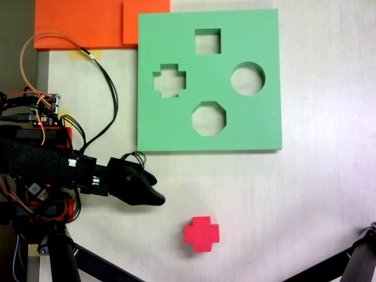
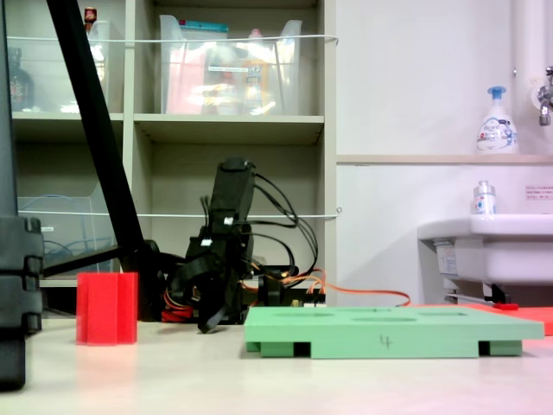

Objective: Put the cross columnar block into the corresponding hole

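gripper (image 1: 154, 197) low near the table's left edge, jaws state can't tell, nothing held, red block (image 1: 201, 233) upright near the front edge, apart from the board (image 1: 264, 35); risk: nudging it over, or misaligning with cross hole (image 1: 170, 80)

Orange foam sheets (image 1: 82, 23), soap bottle (image 2: 495, 121), sink (image 2: 484, 246)

From above, I see the block (image 1: 201, 233) on the table (image 1: 329, 194), below the board (image 1: 264, 117). My gripper (image 1: 154, 197) sits just left of the block, apart. The cross hole (image 1: 169, 80) is on the board's left side.
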Robot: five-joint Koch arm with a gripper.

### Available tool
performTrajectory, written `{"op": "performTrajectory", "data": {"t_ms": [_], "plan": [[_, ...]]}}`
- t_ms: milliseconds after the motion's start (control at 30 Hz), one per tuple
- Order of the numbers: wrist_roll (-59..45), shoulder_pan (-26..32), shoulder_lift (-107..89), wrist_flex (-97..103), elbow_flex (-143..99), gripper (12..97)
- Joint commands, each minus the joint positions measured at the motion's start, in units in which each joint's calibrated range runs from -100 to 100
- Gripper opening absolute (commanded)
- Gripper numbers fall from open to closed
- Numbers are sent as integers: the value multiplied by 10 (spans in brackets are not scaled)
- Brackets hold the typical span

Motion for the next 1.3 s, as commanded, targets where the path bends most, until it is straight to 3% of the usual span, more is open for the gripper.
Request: {"op": "performTrajectory", "data": {"t_ms": [0, 300, 400, 733, 933, 1033, 1267], "plan": [[99, -16, -4, -37, -9, 468], [253, -24, -4, -451, 264, 429], [271, -24, -4, -537, 347, 387], [266, -32, -4, -686, 525, 389], [255, -30, -4, -715, 587, 695], [248, -31, -4, -715, 595, 799], [195, -50, 14, -712, 622, 824]]}}
